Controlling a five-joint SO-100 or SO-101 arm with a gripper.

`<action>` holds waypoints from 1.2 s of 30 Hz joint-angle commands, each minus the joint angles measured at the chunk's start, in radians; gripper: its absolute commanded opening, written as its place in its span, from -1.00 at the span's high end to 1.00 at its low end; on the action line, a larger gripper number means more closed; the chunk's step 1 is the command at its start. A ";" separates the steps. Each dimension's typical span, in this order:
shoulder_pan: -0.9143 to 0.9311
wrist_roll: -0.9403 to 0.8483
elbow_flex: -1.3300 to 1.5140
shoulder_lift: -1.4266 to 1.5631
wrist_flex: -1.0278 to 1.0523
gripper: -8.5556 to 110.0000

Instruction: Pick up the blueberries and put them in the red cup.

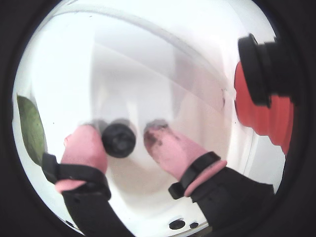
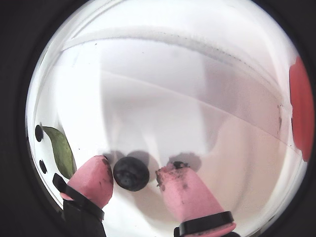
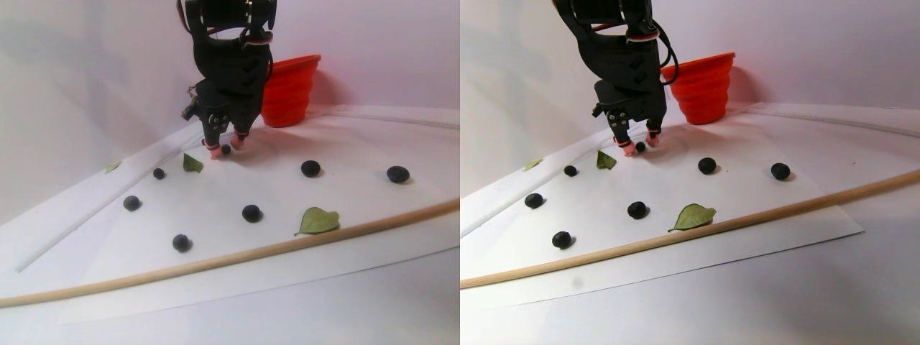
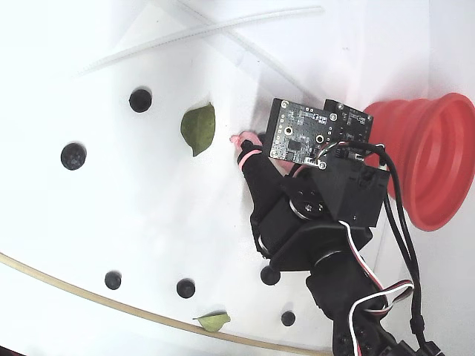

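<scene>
Tool [image 2: 133, 175] spread, pink fingers [image 2: 94, 180] straddling one blueberry [image 2: 131, 173] on the white bench [image 2: 163, 98]; left finger touches it, unclamped.

The black arm reaches steeply down, its hand [image 2: 136, 180] pointing at the counter with both pink-tipped fingers [image 2: 94, 180] spread apart, tips at the surface

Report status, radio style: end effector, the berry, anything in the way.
End effector open, down at the sheet, pink fingertips straddling one blueberry. Not yet gripped. Red cup upright just behind. Green leaf beside, clear of the berry.
</scene>
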 commanded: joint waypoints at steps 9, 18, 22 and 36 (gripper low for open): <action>0.002 -0.018 -0.025 0.006 -0.029 0.62; 0.000 -0.018 -0.021 0.006 -0.034 0.66; 0.000 -0.014 -0.021 0.017 -0.034 0.66; -0.006 0.020 0.006 0.156 0.046 0.66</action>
